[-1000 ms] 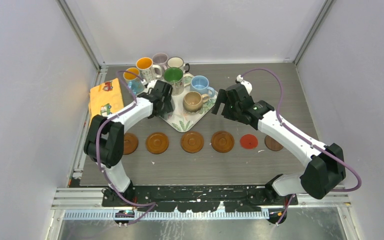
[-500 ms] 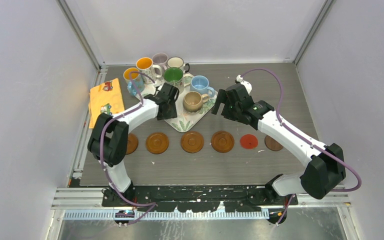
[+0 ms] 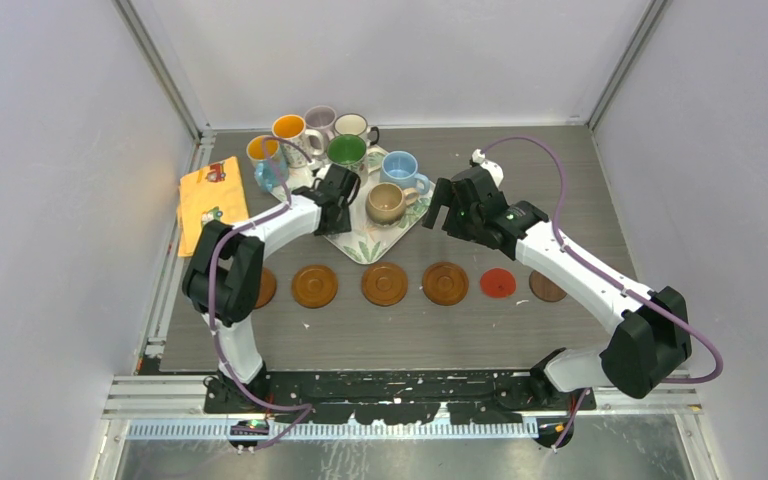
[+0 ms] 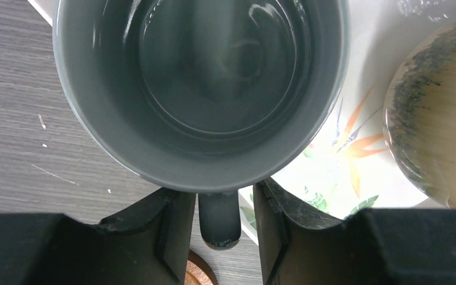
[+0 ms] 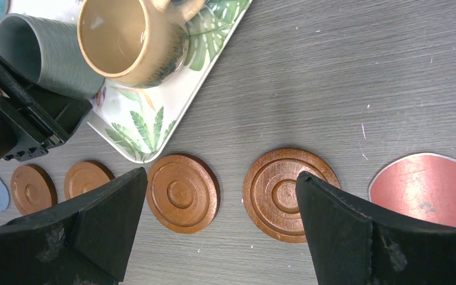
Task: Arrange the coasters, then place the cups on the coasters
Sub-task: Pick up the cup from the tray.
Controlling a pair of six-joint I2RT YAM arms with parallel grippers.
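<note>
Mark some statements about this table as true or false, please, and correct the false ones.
1. The left gripper straddles the handle of the grey mug. True.
2. The right gripper holds the red coaster. False: it hangs open and empty, and the red coaster lies on the table.
3. The tan mug stands on the leaf-patterned tray. True.
4. A cup already stands on one of the coasters. False: the coasters in view are all bare.

Eight cups [image 3: 387,203], six coasters [image 3: 384,283] in view, one leaf-patterned square tray [image 3: 360,246], one yellow car-print cloth [image 3: 210,197]
</note>
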